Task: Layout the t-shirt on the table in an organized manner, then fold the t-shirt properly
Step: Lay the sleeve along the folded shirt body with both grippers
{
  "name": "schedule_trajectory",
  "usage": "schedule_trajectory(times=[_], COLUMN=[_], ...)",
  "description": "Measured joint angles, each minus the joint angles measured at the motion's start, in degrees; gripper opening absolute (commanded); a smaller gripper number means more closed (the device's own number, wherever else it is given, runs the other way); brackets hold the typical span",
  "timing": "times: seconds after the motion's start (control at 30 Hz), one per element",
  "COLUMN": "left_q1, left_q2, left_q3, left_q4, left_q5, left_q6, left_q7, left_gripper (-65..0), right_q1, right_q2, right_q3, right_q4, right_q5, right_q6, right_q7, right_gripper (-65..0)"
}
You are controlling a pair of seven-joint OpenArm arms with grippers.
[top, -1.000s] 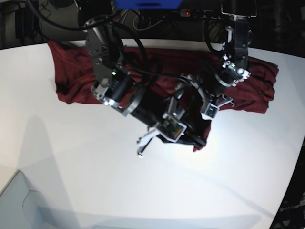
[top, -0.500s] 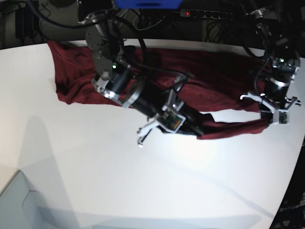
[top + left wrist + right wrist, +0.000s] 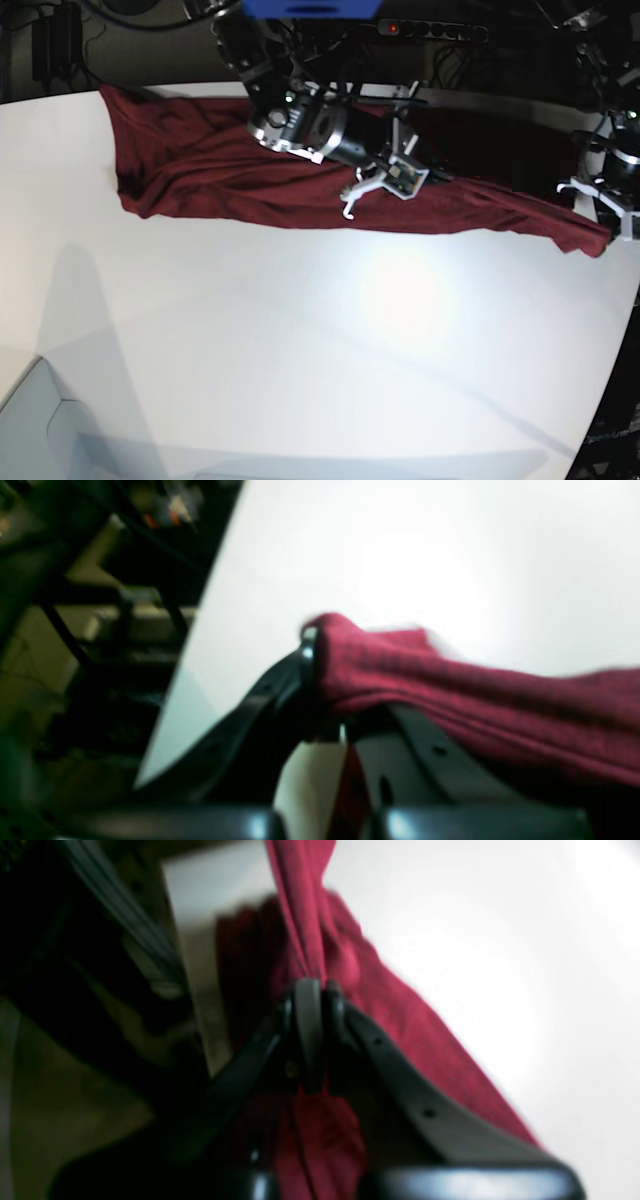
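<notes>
The dark red t-shirt (image 3: 220, 170) lies stretched in a long band across the far part of the white table (image 3: 300, 340). My right gripper (image 3: 435, 172) sits over the band's middle, near the far edge. The right wrist view shows this gripper (image 3: 310, 987) shut on a bunched fold of the t-shirt (image 3: 400, 1005). My left gripper (image 3: 603, 230) is at the far right, by the table's curved edge. In the left wrist view it (image 3: 312, 647) is shut on the end of the t-shirt (image 3: 450, 680), well above the table (image 3: 400, 555).
A power strip with a red light (image 3: 430, 30) and cables lie behind the table. The table's curved edge (image 3: 618, 360) runs down the right side. A pale grey box corner (image 3: 40, 425) shows at the lower left.
The left gripper has pulled its end of the shirt out to the far right. The right gripper has carried its fold back toward the far edge. The shirt went from bunched to stretched.
</notes>
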Motion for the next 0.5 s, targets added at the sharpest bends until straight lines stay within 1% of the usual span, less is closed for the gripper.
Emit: schedule_trajectory(times=[0.3, 0.4, 0.5], left_q1=[1.25, 2.38, 2.67], left_q2=[0.5, 1.05, 1.68], left_q3=[0.0, 0.0, 0.0], left_q4=[-4.52, -5.42, -7.1], left_q5=[-0.33, -0.31, -0.35], left_q6=[0.17, 0.22, 0.2], left_q7=[-0.63, -0.39, -0.61], left_gripper=[-64.7, -64.7, -64.7], right_q1=[0.04, 0.04, -0.74], right_q2=[0.04, 1.16, 1.27], right_q3=[0.13, 0.0, 0.0], right_q4=[-1.95, -1.95, -2.19], right_q5=[0.15, 0.17, 0.13], right_q6=[0.0, 0.0, -0.02], right_q7=[0.33, 0.37, 0.17], right_gripper=[-65.0, -65.0, -65.0])
